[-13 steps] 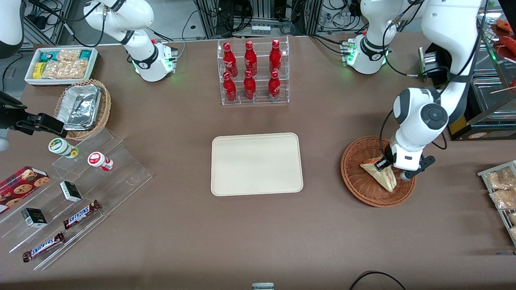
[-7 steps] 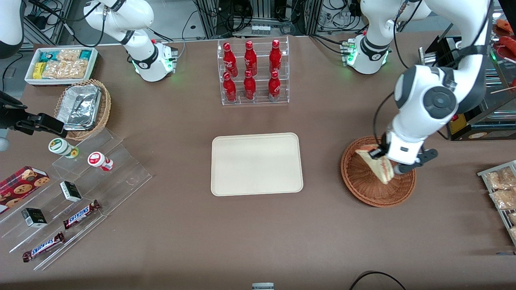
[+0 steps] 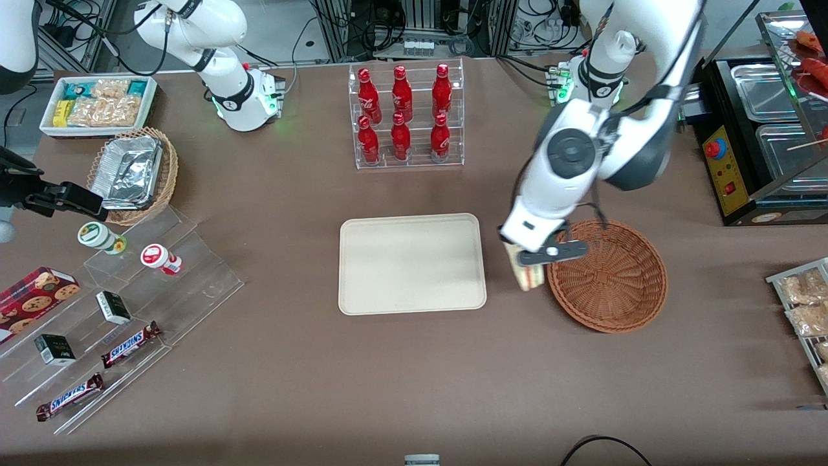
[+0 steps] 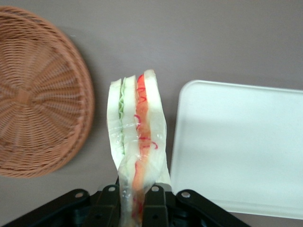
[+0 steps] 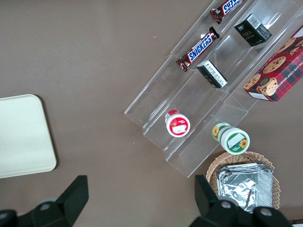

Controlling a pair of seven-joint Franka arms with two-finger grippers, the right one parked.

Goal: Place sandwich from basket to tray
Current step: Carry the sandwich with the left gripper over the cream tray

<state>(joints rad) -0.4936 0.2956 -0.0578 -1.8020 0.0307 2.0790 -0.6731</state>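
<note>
Between the basket (image 3: 607, 276) and the tray (image 3: 411, 264), you have the sandwich (image 4: 138, 142) hanging in the air, clear of both. It dangles from the gripper (image 4: 134, 201) by one end, its bread and its red and green filling layers running lengthwise away from the fingers. The front view shows its lower tip over bare table, just beside the basket's rim and near the tray's short edge.

You are in the carrying step: the lift out of the basket looks done, and the basket shows nothing left inside. What remains is the trip over the tray and the release. To my eye, your next move should bring the gripper sideways until the sandwich hangs over the tray's middle, then lower it so the wedge touches down before you let go. Since it hangs long and loose, expect it to tip over flat as it lands.

Your fingers (image 4: 111, 204) are closed nearly together, pinching the sandwich's wrapped end between them; the wrist view shows the wrapper squeezed narrow there. Nothing else touches them.
</note>
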